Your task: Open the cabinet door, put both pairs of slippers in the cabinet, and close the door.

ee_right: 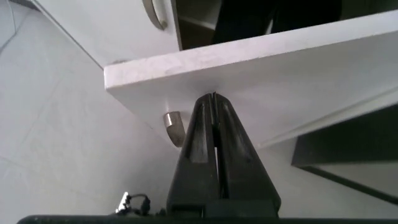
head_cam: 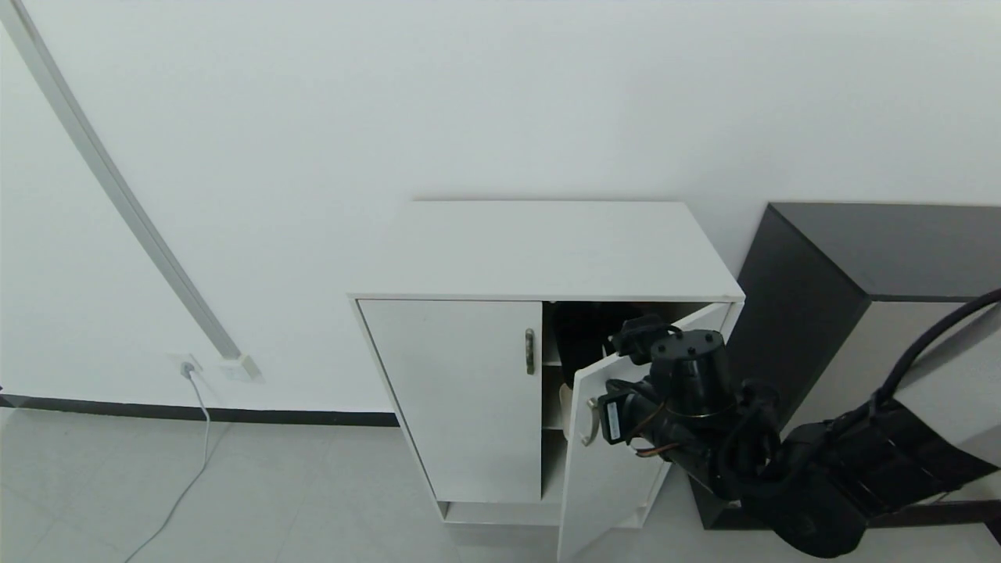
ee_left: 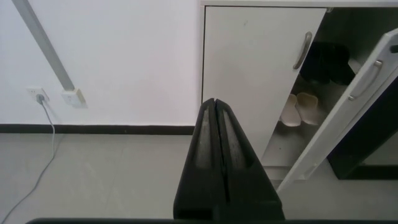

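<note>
So the white cabinet [head_cam: 563, 250] sits against the wall with its left door [head_cam: 453, 391] shut and its right door [head_cam: 602, 469] swung partway out. The right wrist view shows the right gripper [ee_right: 214, 99] with its jaws together and its tips against that door, just beside the handle [ee_right: 175, 127]. The left wrist view gives a clear look inside: beige slippers [ee_left: 300, 109] on the middle shelf, dark slippers [ee_left: 326, 62] on the shelf above. The left gripper [ee_left: 215, 102] is pinched together too, hanging over the floor, well apart from the cabinet. The white sticker [head_cam: 612, 420] on the right arm is too small to read.
</note>
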Available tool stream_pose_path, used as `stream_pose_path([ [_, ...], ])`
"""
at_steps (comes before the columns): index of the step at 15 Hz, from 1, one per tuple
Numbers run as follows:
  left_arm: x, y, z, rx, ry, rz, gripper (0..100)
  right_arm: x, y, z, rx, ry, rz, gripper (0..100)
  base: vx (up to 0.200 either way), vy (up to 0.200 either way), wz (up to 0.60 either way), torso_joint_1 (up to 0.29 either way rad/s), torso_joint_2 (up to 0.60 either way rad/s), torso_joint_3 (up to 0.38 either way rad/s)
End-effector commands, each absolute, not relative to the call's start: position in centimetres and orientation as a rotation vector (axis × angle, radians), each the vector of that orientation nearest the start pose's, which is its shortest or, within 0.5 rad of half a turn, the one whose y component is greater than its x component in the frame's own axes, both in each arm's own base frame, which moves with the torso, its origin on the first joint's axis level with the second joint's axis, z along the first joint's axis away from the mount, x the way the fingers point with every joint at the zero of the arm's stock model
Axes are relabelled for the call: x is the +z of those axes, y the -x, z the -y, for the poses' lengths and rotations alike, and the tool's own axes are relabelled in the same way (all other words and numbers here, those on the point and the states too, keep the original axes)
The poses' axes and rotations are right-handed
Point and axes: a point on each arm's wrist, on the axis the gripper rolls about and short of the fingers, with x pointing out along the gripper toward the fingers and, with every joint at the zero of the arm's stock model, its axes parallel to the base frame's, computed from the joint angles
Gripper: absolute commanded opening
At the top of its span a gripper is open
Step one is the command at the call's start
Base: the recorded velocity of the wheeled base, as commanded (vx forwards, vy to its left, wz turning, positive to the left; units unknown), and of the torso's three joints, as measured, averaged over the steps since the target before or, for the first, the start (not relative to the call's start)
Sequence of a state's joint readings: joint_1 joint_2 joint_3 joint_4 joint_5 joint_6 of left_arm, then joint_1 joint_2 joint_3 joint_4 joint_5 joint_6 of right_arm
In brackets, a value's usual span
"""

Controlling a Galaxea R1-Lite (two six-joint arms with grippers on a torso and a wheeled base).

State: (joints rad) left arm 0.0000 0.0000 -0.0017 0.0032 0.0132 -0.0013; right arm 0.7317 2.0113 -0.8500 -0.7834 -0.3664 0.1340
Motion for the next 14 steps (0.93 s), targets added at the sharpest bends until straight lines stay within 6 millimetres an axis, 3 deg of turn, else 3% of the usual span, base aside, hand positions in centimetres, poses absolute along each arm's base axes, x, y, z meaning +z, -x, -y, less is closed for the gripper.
stream_pose_path([
  [1,7.6,2.3,0.0,0.014,0.002,-0.002,0,8.6,-28.9,-24.5,0.328,0.072,-0.356,0,0.0,0.0,0.0,0.0,0.0,0.0],
  [8,7.6,2.3,0.0,0.014,0.002,-0.003,0,7.5,-33.2,-24.6,0.268,0.047,-0.325,0,0.0,0.0,0.0,0.0,0.0,0.0],
  [14,7.6,2.3,0.0,0.014,0.002,-0.003,0,7.6,-35.2,-24.8,0.248,0.03,-0.298,0,0.0,0.0,0.0,0.0,0.0,0.0],
])
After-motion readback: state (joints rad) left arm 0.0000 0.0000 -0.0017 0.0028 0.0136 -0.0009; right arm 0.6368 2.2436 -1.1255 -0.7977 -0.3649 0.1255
